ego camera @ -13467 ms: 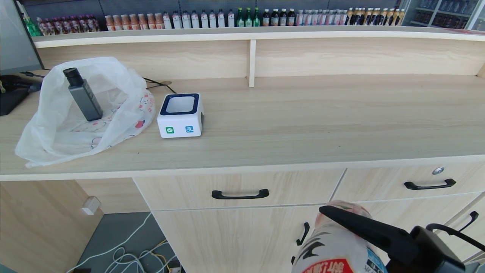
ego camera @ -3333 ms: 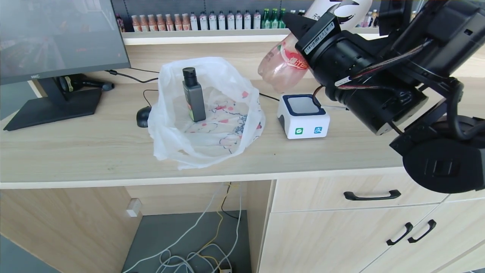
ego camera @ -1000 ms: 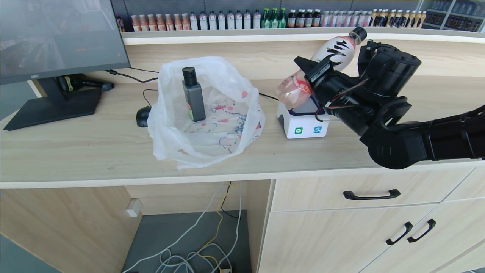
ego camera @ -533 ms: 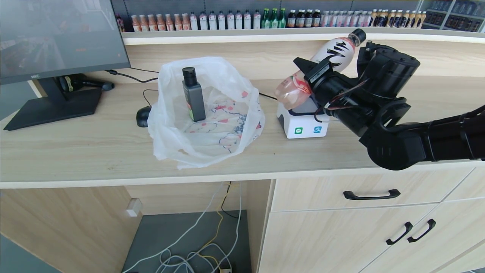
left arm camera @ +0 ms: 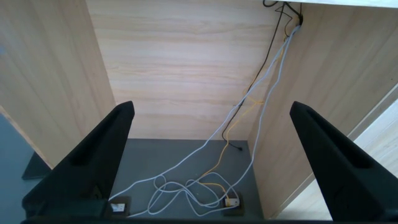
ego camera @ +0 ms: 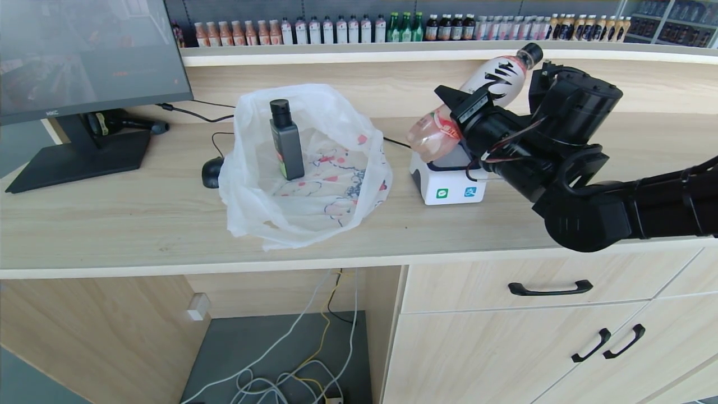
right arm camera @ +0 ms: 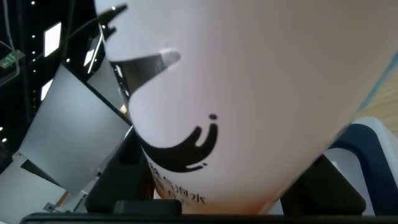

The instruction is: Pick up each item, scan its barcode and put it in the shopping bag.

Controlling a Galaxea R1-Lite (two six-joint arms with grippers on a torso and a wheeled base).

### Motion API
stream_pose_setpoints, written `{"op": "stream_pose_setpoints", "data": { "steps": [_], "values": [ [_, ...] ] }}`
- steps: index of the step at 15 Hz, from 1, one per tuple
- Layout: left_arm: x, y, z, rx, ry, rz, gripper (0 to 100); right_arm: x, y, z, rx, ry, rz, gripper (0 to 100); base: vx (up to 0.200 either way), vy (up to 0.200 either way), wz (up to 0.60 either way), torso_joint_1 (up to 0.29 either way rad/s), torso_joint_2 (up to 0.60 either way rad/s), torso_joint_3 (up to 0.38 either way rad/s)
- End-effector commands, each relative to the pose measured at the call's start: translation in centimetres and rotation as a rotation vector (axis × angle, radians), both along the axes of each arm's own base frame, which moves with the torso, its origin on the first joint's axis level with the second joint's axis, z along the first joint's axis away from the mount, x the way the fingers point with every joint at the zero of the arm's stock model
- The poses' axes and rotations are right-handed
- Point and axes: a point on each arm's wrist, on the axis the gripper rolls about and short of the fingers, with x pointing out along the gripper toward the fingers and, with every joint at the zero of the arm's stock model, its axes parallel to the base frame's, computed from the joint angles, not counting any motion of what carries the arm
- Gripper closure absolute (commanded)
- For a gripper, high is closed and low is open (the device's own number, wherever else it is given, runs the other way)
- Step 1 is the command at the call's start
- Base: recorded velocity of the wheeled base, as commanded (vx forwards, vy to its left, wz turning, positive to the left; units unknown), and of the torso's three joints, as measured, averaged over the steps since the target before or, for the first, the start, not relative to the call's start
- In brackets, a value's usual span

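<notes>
My right gripper (ego camera: 466,110) is shut on a drink bottle (ego camera: 496,73) with a white and black label. The bottle is tilted, cap up toward the back and pinkish base (ego camera: 427,136) down, just over the white scanner (ego camera: 451,188) with its dark blue rim. In the right wrist view the bottle (right arm camera: 249,81) sits close against the camera. To the scanner's left the white plastic shopping bag (ego camera: 263,196) stands with its mouth wide, and a dark grey bottle (ego camera: 286,147) is upright inside it. My left gripper (left arm camera: 211,165) hangs open below the counter, above floor cables.
A monitor (ego camera: 84,50) on its stand, a handheld scanner (ego camera: 120,122) and a black mouse (ego camera: 211,171) are at the counter's left. A raised ledge (ego camera: 359,56) runs behind the counter. Drawers with black handles (ego camera: 549,289) lie below on the right. Cables (left arm camera: 199,186) lie on the floor.
The right arm has brought the bottle across to above the scanner. In the last second it has held almost still. The head view shifted earlier.
</notes>
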Motion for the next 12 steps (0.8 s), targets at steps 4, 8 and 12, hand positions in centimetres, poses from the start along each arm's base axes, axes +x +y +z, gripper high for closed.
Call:
{"op": "stream_pose_setpoints", "data": {
  "steps": [4, 8, 12],
  "values": [
    [0.0, 0.0, 0.0, 0.000, -0.001, 0.001, 0, -2.1, -0.6, 2.3, -0.047, -0.079, -0.009, 100, 0.000, 0.000, 0.00, 0.000, 0.00, 0.000],
    [0.0, 0.0, 0.0, 0.000, -0.001, 0.001, 0, -4.4, -1.8, 2.5, -0.192, -0.116, -0.069, 100, 0.000, 0.000, 0.00, 0.000, 0.00, 0.000],
    [0.0, 0.0, 0.0, 0.000, -0.001, -0.001, 0, -8.1, -3.2, 2.4, -0.436, -0.242, -0.171, 100, 0.000, 0.000, 0.00, 0.000, 0.00, 0.000]
  ]
}}
